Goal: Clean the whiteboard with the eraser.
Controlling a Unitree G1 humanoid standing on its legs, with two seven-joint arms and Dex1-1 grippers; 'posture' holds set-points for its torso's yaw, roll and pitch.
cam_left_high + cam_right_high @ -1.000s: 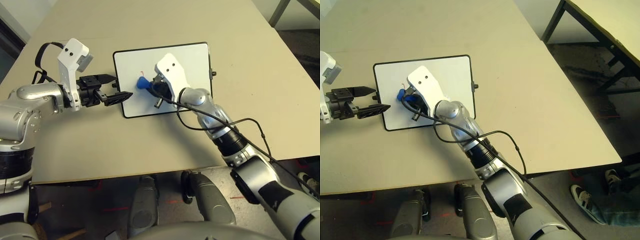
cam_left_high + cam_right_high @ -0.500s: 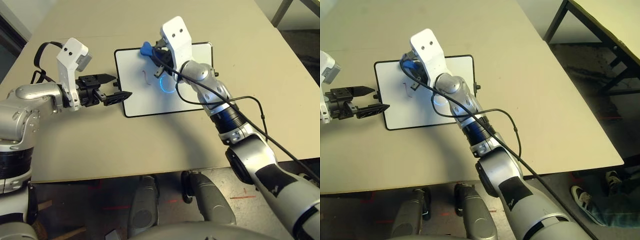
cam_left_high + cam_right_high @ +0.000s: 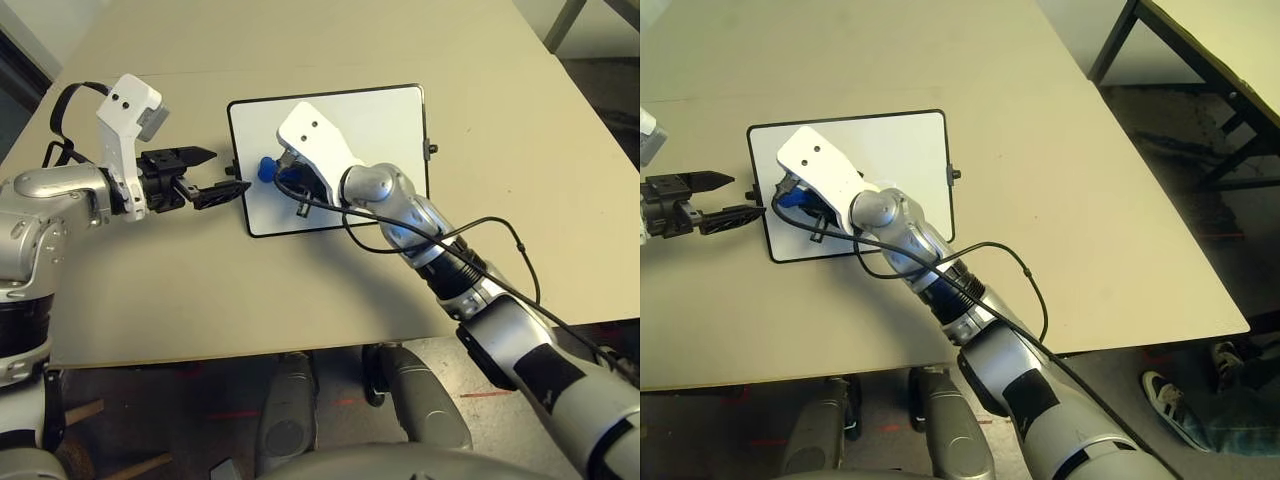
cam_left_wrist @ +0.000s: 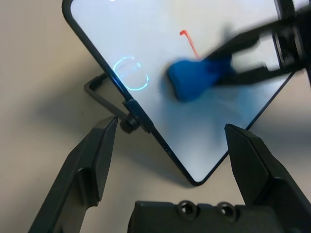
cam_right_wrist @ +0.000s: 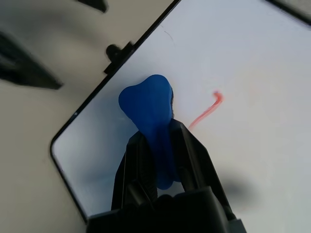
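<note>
Swept back from the far edge, right jaws (image 5: 163,145) clamp the eraser (image 5: 148,109) pointing toward whiteboard's (image 3: 380,120) left knob; left jaws (image 4: 170,155) gape.

Silver forearms (image 3: 400,205), white wrist housings, black claw fingers (image 4: 87,165), black cables

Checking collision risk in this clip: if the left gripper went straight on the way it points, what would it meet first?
Probably the whiteboard's near short edge with its small black knob, just ahead of the open left gripper; height is unclear.
</note>
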